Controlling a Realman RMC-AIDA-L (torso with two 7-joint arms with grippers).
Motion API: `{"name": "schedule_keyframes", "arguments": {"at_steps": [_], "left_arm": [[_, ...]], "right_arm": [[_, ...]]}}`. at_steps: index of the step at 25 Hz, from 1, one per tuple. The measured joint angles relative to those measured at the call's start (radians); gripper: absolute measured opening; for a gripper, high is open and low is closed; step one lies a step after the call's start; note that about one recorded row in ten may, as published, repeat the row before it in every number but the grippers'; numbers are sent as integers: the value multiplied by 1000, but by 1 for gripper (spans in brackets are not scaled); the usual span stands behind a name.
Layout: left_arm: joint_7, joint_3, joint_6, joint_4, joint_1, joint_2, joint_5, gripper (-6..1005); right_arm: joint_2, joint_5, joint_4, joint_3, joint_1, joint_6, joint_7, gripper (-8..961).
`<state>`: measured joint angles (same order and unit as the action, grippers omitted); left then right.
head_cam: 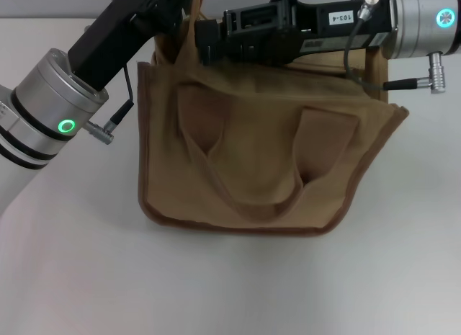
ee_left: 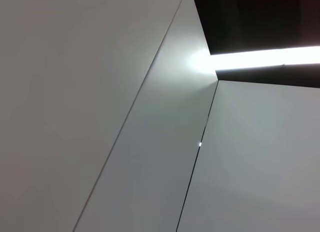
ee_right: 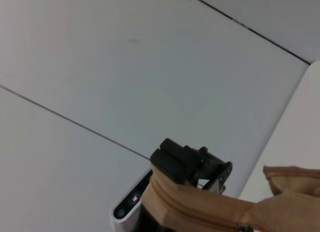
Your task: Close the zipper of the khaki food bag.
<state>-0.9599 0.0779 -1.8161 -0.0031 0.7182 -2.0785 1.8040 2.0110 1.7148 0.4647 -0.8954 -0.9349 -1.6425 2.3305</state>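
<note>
Even, soft overhead light, faint shadow under the khaki food bag (head_cam: 245,169), hard glare off a ceiling strip (ee_left: 260,57).

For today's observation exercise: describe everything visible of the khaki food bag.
The khaki food bag is a boxy tan canvas tote with darker brown piped edges and two wide strap handles, one looped flat across its near face. It stands on the white table. Both arms reach over its top. In the right wrist view the left gripper is at the zipper end.
</note>
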Motion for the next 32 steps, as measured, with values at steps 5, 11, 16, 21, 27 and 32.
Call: {"name": "schedule_keyframes", "arguments": {"at_steps": [5, 11, 16, 21, 27, 32], "left_arm": [[0, 0, 0, 0, 0, 0, 0, 22], [0, -2, 0, 0, -1, 0, 0, 22], [0, -1, 0, 0, 1, 0, 0, 21], [0, -1, -1, 0, -2, 0, 0, 21], [0, -2, -3, 0, -3, 0, -1, 22], [0, 0, -5, -5, -2, 0, -1, 22]], "right_arm": [[2, 3, -14, -2, 0, 18, -1, 440], [2, 3, -15, -2, -1, 26, -1, 436], [8, 5, -15, -2, -8, 22, -3, 435], [11, 3, -9, -2, -11, 19, -12, 435], [12, 8, -13, -21, -16, 24, -13, 437], [15, 8, -13, -34, -8, 41, -18, 405]]}}
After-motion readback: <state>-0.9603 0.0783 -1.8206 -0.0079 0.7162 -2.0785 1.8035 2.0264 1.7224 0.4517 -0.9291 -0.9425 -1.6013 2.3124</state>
